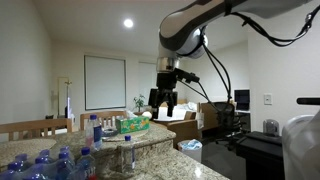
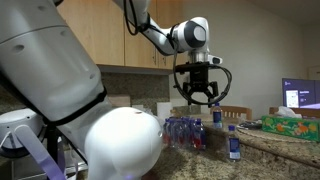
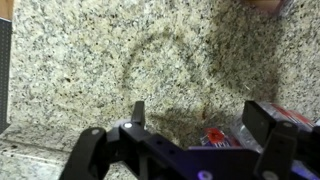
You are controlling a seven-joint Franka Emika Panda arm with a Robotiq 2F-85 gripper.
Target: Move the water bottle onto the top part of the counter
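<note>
My gripper (image 1: 165,102) hangs open and empty in the air above the granite counter, and shows in both exterior views (image 2: 197,96). In the wrist view its two fingers (image 3: 200,120) are spread wide over speckled granite. A clear water bottle with a red mark (image 3: 214,136) lies below, close to the right finger and partly hidden by the gripper body. A cluster of several small clear bottles (image 2: 185,132) stands on the broad lower surface under the gripper. The raised granite ledge (image 2: 275,137) runs beside them. Single blue-capped bottles (image 2: 235,146) (image 1: 96,130) stand near it.
A green-and-white tissue packet (image 1: 131,124) (image 2: 290,121) sits on the ledge. The clustered bottles crowd the near counter corner (image 1: 45,165). Wooden cabinets (image 2: 110,35) hang behind the arm. A dark strip (image 3: 4,70) borders the granite in the wrist view.
</note>
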